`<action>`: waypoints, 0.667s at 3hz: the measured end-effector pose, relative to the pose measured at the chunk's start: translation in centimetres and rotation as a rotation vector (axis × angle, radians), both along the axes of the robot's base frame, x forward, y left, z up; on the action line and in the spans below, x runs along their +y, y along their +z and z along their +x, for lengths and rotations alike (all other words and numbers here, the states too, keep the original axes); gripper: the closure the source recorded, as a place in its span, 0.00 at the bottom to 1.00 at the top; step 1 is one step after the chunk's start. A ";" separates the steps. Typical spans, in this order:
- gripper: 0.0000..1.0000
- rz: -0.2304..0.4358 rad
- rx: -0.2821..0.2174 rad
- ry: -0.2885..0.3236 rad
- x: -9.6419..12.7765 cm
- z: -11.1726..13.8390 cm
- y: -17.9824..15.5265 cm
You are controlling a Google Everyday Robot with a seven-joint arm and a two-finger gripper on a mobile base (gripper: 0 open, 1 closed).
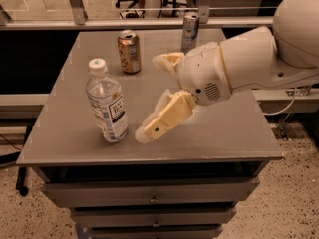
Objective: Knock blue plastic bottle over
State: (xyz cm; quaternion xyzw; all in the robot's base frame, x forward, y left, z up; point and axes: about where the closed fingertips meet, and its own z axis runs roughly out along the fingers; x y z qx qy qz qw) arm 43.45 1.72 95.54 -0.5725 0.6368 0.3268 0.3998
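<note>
The blue plastic bottle (106,103), clear with a white cap and a blue-and-white label, stands upright on the grey table (65,133) near its front left. My gripper (149,97) is open just right of the bottle. Its near finger (162,121) points down-left, and its tip is held in the air beside the bottle, well above the table. The far finger (167,61) shows behind it, near the copper can. The white arm reaches in from the right.
A copper-orange can (129,51) stands upright at the back of the table, behind the bottle. A slim silver-blue can (190,31) stands at the back right, partly behind my wrist. Drawers sit below the table top. A rail runs behind the table.
</note>
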 end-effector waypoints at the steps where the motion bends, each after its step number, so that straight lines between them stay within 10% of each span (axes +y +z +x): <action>1: 0.00 -0.018 -0.007 -0.003 -0.4 0.0 -0.1; 2: 0.00 0.025 -0.024 0.009 0.9 0.1 -1.1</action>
